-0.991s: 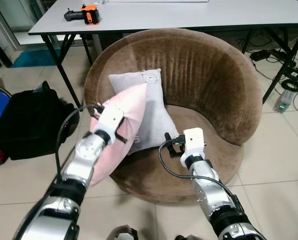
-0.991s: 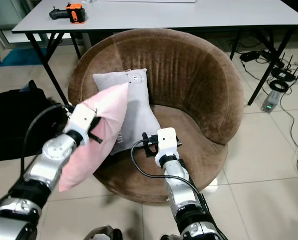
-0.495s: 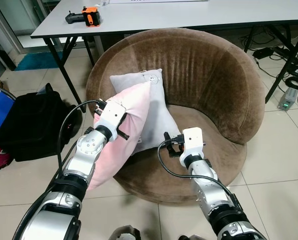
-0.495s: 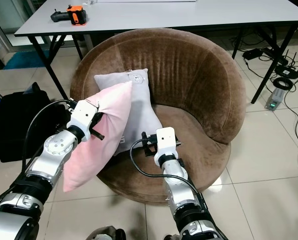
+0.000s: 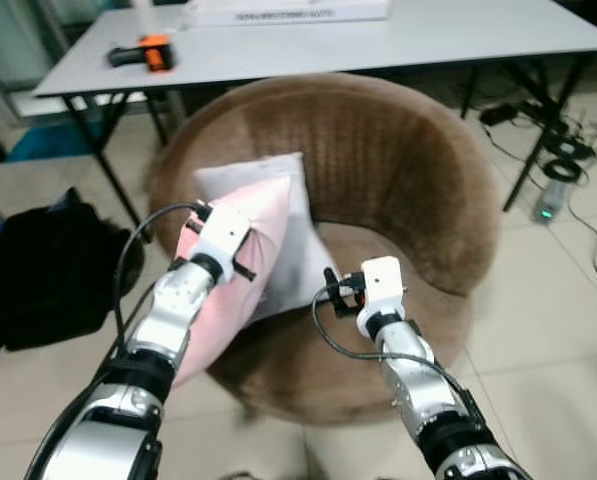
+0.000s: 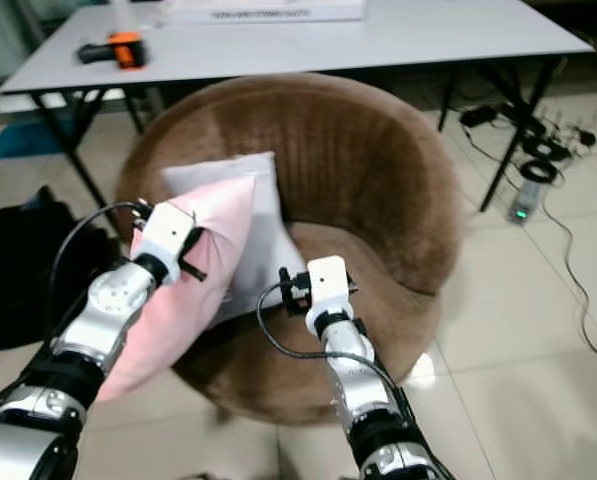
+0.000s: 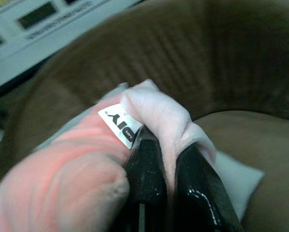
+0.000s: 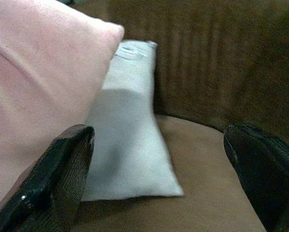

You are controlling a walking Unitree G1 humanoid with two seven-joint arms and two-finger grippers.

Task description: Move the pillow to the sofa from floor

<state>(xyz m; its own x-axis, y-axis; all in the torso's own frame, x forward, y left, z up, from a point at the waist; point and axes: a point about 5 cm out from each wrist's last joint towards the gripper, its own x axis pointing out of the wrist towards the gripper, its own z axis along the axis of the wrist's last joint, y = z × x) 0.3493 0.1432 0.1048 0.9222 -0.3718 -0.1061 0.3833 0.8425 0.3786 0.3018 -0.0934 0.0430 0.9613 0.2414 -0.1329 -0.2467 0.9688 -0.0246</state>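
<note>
Over the sofa point(image 5: 398, 150), left gripper point(image 7: 164, 159) pinches pink pillow point(image 5: 223, 290).

The left gripper point(image 7: 159, 169) is pinched on the pink pillow point(image 5: 240, 270), which leans against a grey pillow point(image 5: 293, 235) just beyond it. Past the right gripper point(image 8: 159, 179), whose fingers are spread wide, bare seat point(image 8: 207, 183) of the brown sofa point(image 5: 408, 170) lies ahead, closed off behind by the curved backrest point(image 8: 207, 63). The grey pillow stands beside that gap.
</note>
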